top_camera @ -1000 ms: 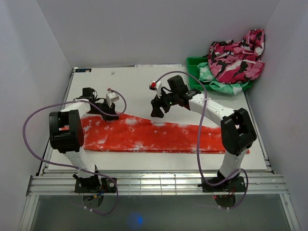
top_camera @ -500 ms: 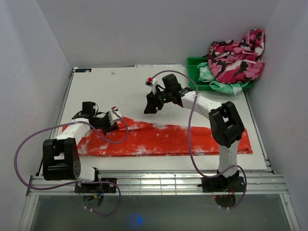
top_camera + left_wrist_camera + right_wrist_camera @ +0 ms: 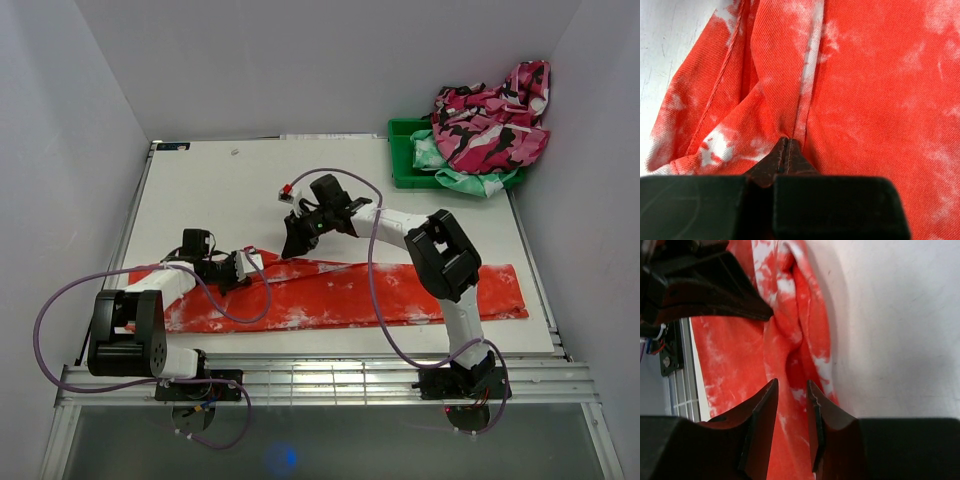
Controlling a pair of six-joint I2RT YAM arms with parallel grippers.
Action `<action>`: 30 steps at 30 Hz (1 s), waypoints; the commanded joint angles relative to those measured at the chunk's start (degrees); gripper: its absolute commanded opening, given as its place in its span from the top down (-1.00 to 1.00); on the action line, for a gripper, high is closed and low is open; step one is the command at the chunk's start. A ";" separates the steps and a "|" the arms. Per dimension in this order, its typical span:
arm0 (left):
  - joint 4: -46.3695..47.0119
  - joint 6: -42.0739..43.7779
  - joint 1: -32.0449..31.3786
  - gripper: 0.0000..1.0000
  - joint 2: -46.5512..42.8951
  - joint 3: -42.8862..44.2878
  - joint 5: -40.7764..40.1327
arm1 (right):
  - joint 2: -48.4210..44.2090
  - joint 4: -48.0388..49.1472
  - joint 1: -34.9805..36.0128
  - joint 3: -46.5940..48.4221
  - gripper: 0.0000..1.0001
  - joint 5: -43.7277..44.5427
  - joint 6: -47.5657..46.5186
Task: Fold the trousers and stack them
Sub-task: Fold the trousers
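Pinching trousers' far edge, left fingers; right fingers seemingly parted, table beyond.

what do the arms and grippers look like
Both the left arm and right arm have white links with chunky black joint housings. A purple cable loops loosely along each. The left gripper and right gripper end in dark wedges tapering to narrow tips.

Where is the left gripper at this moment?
In the top view, the left gripper is on the left side of the table, shut on the far edge of the trousers; the right gripper is close on its right.
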 commanded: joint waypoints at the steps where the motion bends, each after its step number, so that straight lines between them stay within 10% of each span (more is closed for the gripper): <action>1: 1.56 -1.10 -0.79 1.00 1.42 -1.97 -3.30 | -1.12 0.58 1.45 -3.40 0.30 -0.59 -0.42; 13: 1.04 -24.20 1.76 0.19 -4.37 8.21 -2.60 | 1.07 -3.64 3.92 -5.79 0.80 4.33 -0.95; 30: -3.18 -44.00 0.63 -0.13 -1.83 20.18 -17.62 | 0.46 -5.49 5.32 -5.96 0.84 10.22 -1.12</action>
